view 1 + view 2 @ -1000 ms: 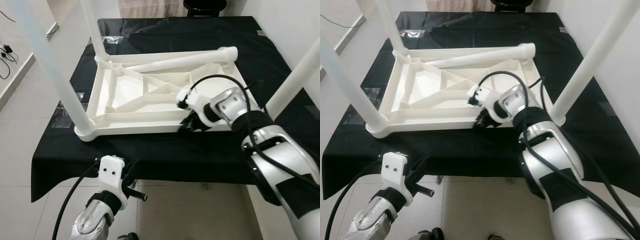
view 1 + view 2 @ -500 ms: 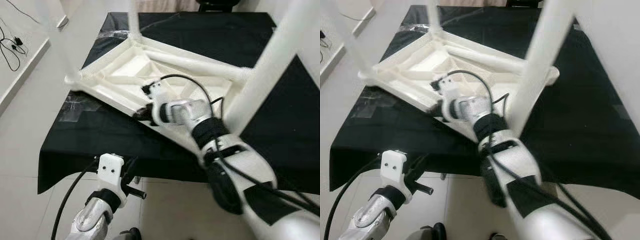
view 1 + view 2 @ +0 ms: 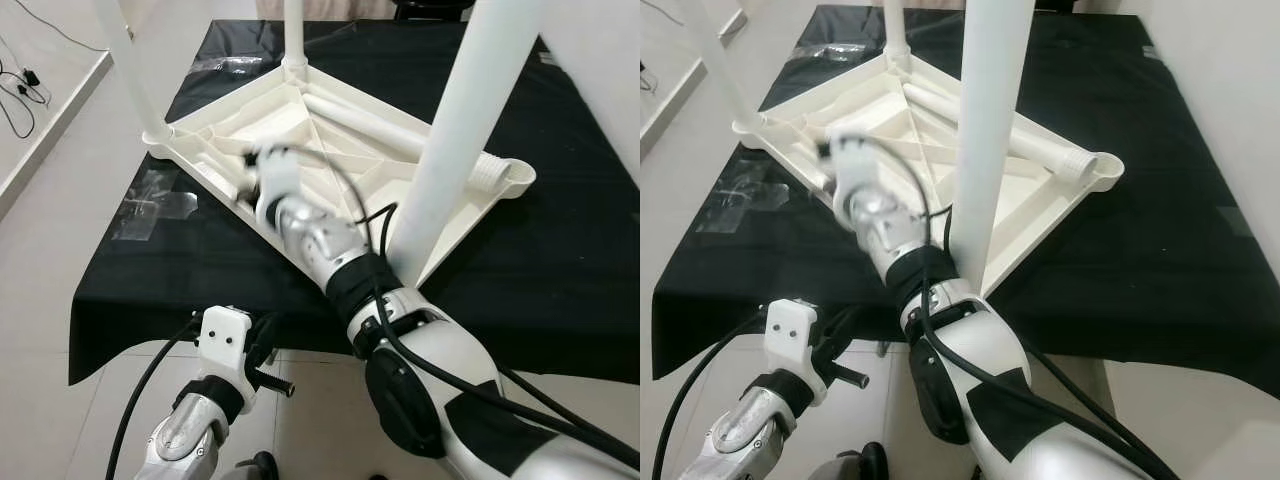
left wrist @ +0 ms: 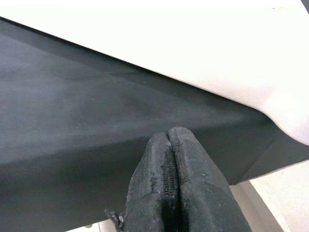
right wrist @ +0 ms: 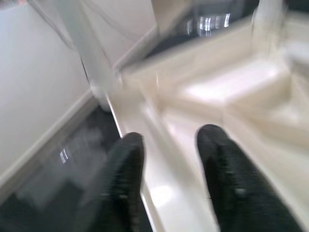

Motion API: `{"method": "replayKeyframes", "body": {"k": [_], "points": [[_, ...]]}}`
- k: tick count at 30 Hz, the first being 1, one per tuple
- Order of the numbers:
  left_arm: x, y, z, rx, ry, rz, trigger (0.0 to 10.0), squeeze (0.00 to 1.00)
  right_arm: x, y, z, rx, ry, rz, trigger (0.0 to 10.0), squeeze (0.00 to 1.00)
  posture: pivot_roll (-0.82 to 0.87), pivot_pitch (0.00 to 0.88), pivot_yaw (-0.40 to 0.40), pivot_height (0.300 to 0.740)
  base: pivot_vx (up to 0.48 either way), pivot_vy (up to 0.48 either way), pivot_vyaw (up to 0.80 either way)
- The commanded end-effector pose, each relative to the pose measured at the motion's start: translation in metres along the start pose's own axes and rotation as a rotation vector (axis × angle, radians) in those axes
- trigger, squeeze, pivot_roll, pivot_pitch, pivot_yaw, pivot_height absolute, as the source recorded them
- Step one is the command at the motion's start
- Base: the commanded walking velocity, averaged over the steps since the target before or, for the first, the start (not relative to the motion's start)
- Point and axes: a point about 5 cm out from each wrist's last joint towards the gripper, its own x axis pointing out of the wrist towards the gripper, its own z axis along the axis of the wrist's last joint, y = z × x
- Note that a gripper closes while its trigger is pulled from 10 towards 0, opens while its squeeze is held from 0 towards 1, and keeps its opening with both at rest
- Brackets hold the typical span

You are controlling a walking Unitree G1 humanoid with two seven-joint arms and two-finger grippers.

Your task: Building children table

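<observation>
Right gripper (image 5: 169,159) reaching over the near rim of the tabletop (image 3: 300,130), fingers (image 5: 126,169) spread apart; whether pressing on the rim, cannot tell, picture blurred. Around all this, from large to small: black cloth (image 3: 560,250) covering the work surface, and on it the white tabletop lying upside down and turned cornerwise, ribs facing up. Three legs (image 3: 985,130) already standing up from three corners, nearest one thick in the foreground. Fourth leg (image 3: 385,118) lying loose across the ribs, threaded end next to the bare right-hand corner socket (image 3: 515,178). Plastic wrap (image 3: 150,205) flat on the cloth, near the left corner. Left gripper (image 4: 169,183) low before the cloth's hanging edge, fingers pressed together, holding nothing. Step in hand, as it seems: turning the tabletop by its rim to bring the bare corner closer. Next move asking for a firm hold on the rim, then lifting the loose leg and screwing it upright into the socket.
</observation>
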Motion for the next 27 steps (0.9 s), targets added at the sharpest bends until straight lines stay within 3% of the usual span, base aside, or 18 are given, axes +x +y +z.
{"method": "replayKeyframes", "body": {"k": [1, 7, 9, 10, 11, 12, 13, 14, 16, 19, 22, 23, 25, 27], "points": [[-0.001, -0.001, -0.006, 0.001, 0.021, 0.001, 10.0, 0.0, -0.001, 0.013, -0.004, 0.038, -0.012, 0.048, 10.0, 1.0, 0.01, 0.215, -0.017, 0.74, 0.0, 0.0, 0.0], [-0.001, -0.001, -0.007, 0.0, 0.021, -0.005, 10.0, 0.0, -0.019, 0.011, -0.01, 0.079, -0.087, 0.227, 10.0, 1.0, -0.01, 0.207, -0.011, 0.74, 0.0, 0.0, 0.0], [0.0, 0.0, -0.007, 0.001, 0.019, -0.005, 10.0, 0.0, -0.043, 0.007, -0.025, 0.075, -0.101, 0.405, 10.0, 1.0, -0.01, 0.203, -0.008, 0.74, 0.0, 0.0, 0.0], [0.0, 0.001, -0.007, 0.002, 0.017, -0.004, 10.0, 0.0, -0.053, 0.004, -0.033, 0.061, -0.095, 0.459, 10.0, 0.85, -0.02, 0.2, -0.004, 0.74, 0.0, 0.0, 0.0], [0.0, 0.001, -0.007, 0.002, 0.017, -0.004, 10.0, 0.0, -0.053, 0.004, -0.033, 0.061, -0.095, 0.459, 10.0, 0.85, -0.02, 0.2, -0.004, 0.74, 0.0, 0.0, 0.0], [0.001, 0.002, -0.006, 0.005, 0.012, 0.002, 10.0, 0.0, -0.063, -0.003, -0.044, 0.044, -0.08, 0.491, 10.0, 0.0, -0.03, 0.197, -0.002, 0.74, 0.0, 0.0, 0.0], [0.001, 0.002, -0.006, 0.005, 0.012, 0.002, 10.0, 0.0, -0.063, -0.003, -0.044, 0.044, -0.08, 0.491, 10.0, 0.0, -0.03, 0.197, -0.002, 0.74, 0.0, 0.0, 0.0], [0.001, 0.005, -0.005, 0.009, 0.006, 0.013, 10.0, 0.0, -0.075, -0.012, -0.055, 0.046, -0.05, 0.533, 10.0, 0.0, -0.03, 0.195, 0.001, 0.74, 0.0, 0.0, 0.0], [0.001, 0.005, -0.005, 0.009, 0.006, 0.013, 10.0, 0.0, -0.075, -0.012, -0.055, 0.046, -0.05, 0.533, 10.0, 0.0, -0.03, 0.195, 0.001, 0.74, 0.0, 0.0, 0.0], [0.001, 0.014, -0.002, 0.019, -0.015, 0.059, 10.0, 0.0, -0.11, -0.036, -0.079, 0.049, 0.011, 0.594, 10.0, 0.0, -0.04, 0.194, 0.009, 0.74, 0.0, 0.0, 0.0], [0.0, 0.019, -0.001, 0.025, -0.021, 0.086, 10.0, 0.0, -0.128, -0.054, -0.088, 0.075, 0.047, 0.572, 10.0, 0.0, -0.04, 0.193, 0.01, 0.74, 0.0, 0.0, 0.0], [0.0, 0.019, -0.001, 0.025, -0.021, 0.086, 10.0, 0.0, -0.128, -0.054, -0.088, 0.075, 0.047, 0.572, 10.0, 0.0, -0.04, 0.193, 0.01, 0.74, 0.0, 0.0, 0.0], [-0.001, 0.021, -0.001, 0.027, -0.022, 0.09, 10.0, 0.0, -0.145, -0.062, -0.091, 0.087, 0.075, 0.605, 10.0, 0.0, -0.04, 0.194, 0.014, 0.74, 0.0, 0.0, 0.0], [-0.001, 0.021, -0.001, 0.027, -0.022, 0.09, 10.0, 0.0, -0.145, -0.062, -0.091, 0.087, 0.075, 0.605, 10.0, 0.0, -0.04, 0.194, 0.014, 0.74, 0.0, 0.0, 0.0]]}}
